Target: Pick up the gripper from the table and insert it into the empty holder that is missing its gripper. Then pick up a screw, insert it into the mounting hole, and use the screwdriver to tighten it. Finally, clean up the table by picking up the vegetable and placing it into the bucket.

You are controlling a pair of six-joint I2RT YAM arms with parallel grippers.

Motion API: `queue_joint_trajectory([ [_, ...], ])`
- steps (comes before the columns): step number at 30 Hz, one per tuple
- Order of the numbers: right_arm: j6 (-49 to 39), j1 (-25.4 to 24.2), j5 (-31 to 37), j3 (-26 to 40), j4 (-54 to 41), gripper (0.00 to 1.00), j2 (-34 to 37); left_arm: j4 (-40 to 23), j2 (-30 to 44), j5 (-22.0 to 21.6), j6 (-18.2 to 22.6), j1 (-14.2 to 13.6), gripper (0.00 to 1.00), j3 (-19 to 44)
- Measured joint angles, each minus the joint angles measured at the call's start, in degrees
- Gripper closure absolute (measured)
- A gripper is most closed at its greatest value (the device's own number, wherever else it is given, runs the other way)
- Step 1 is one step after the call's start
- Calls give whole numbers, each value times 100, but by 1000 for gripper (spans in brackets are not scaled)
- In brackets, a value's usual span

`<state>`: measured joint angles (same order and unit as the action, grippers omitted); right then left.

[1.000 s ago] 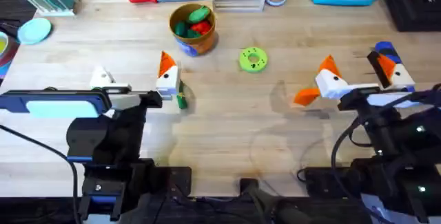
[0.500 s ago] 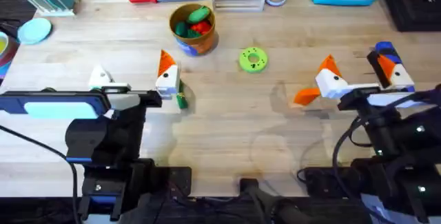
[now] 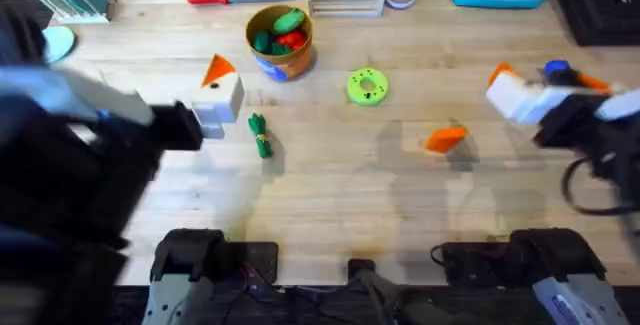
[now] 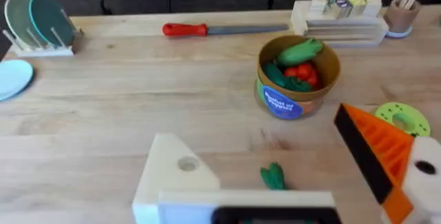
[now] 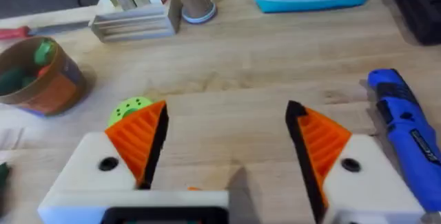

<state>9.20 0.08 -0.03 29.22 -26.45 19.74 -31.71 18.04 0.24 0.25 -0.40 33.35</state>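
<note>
The orange object (image 3: pixel 444 139) lies free on the table (image 3: pixel 330 195), at four o'clock of the green ring (image 3: pixel 367 86). The right gripper (image 5: pixel 224 148) is spread wide and empty. The left gripper (image 4: pixel 289 176) also stands apart, one holder (image 4: pixel 176 176) bare, awaiting it.

Bright, even light; soft shadows; both raised arms blur overhead.

The bucket (image 3: pixel 280 41) stands toward the back of the surface (image 3: pixel 330 185). The vegetable (image 3: pixel 261 136) lies in front of it, the ring disc (image 3: pixel 367 86) to its right, the orange object (image 3: pixel 444 139) farther right, the screwdriver (image 3: pixel 557 69) rightmost.
</note>
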Motion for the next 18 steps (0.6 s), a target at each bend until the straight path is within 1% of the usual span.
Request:
queue_joint_trajectory([
  [2, -19, 0, 0, 634, -384, 10, 535, -689, 588, -1, 21, 0, 8, 675],
  [5, -24, 0, 0, 1402, -920, 10, 1248, -1594, 1470, 1, 90, 0, 9, 1610],
  [6, -22, 0, 0, 1629, -1051, 10, 1475, -1771, 1735, 1, 107, 2, 8, 1866],
  [8, -24, 0, 0, 1982, -1201, 9, 1828, -1913, 2190, 1, 125, 0, 8, 2262],
  [11, -25, 0, -1, 2240, -1222, 10, 2113, -2071, 2673, 10, 61, 0, 8, 2611],
  [14, -25, 0, -2, 2274, -1251, 10, 2173, -2387, 2971, 52, -127, 0, 8, 2643],
  [16, -25, 0, -1, 2274, -1266, 10, 2173, -2617, 3151, 160, -466, 0, 8, 2643],
  [18, -25, 0, -2, 2274, -1275, 10, 2173, -2919, 3342, 323, -1025, 0, 7, 2628],
])
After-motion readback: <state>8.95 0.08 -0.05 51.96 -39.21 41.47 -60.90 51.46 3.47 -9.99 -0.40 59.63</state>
